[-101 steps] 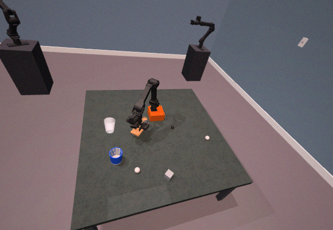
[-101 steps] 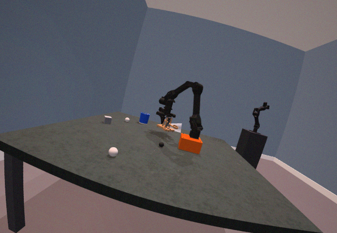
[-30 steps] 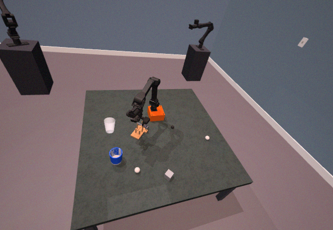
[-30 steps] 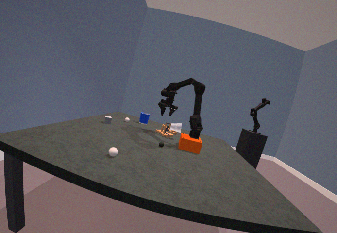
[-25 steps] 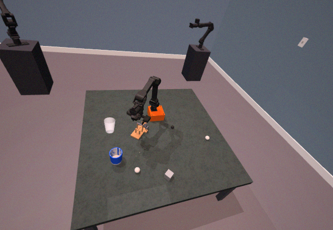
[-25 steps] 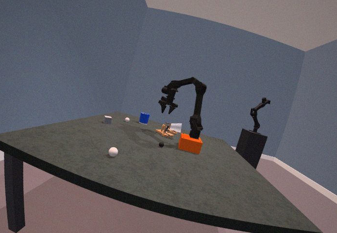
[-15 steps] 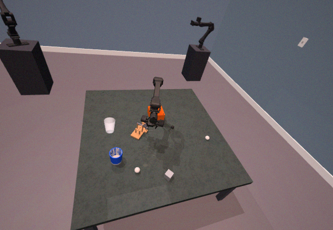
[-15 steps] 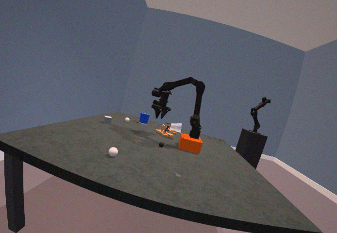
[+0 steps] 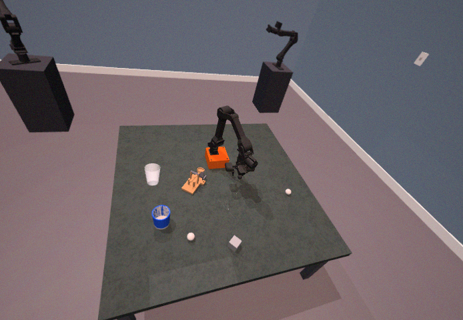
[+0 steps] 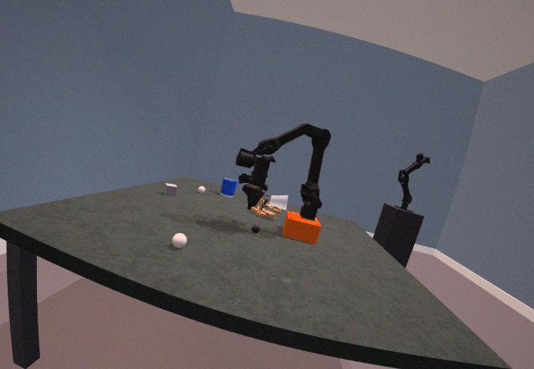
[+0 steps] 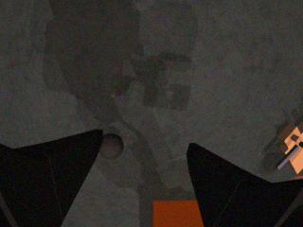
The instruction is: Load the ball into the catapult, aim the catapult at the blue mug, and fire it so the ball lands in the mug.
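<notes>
one open gripper [image 9: 235, 176] [image 10: 250, 205] [image 11: 146, 143], one blue mug [image 9: 161, 217] [image 10: 228, 187], two white balls

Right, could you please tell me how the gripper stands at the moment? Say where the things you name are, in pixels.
Gripper [image 9: 235, 175] [image 10: 250, 207] [image 11: 146, 143]: open, holding nothing, above the dark table [image 9: 164, 260] [image 10: 320, 295] [image 11: 246, 47].

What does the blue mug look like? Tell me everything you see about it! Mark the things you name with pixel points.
The blue mug [image 9: 161, 222] [image 10: 228, 187] is round and hollow, like a short, wide cup, with a bright blue outside and a pale bottom inside. It looks smooth and hard, but I can't tell what it's made of. It stands upright on the dark table [image 9: 133, 256] [image 10: 320, 278], its open top facing up. The table is the only thing touching it. I can't see a ball in it or make out a handle.
</notes>
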{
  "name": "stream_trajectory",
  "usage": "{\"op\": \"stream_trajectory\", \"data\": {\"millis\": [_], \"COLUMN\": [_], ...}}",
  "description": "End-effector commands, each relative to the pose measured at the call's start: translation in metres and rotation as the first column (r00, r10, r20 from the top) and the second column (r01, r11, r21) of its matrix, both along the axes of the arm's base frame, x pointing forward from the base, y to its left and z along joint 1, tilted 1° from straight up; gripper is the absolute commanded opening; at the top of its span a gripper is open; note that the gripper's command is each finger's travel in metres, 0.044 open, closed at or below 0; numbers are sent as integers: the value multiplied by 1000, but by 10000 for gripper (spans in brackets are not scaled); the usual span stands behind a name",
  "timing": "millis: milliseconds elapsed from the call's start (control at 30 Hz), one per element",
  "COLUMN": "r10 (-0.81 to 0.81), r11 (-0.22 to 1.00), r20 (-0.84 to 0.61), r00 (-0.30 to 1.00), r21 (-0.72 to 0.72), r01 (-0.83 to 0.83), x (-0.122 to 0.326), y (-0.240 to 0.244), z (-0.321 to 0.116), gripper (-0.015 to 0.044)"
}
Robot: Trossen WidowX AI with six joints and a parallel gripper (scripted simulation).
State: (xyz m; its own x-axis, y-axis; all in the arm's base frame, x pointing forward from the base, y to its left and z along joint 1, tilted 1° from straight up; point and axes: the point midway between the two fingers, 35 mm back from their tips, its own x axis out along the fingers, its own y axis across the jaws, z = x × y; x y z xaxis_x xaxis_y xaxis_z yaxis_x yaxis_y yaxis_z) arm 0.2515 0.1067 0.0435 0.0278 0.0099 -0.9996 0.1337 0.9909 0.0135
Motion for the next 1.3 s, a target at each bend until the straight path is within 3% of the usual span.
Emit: {"op": "stream_trajectory", "data": {"millis": [0,1267], "r10": [94,126], "r11": [996,992], "r20": [-3,-3], "r00": [996,992], "r21": [-10,-11], "r01": [-94,-126], "x": [-35,-41], "y": [40,47], "z": [-16,-71], "gripper": [300,300]}}
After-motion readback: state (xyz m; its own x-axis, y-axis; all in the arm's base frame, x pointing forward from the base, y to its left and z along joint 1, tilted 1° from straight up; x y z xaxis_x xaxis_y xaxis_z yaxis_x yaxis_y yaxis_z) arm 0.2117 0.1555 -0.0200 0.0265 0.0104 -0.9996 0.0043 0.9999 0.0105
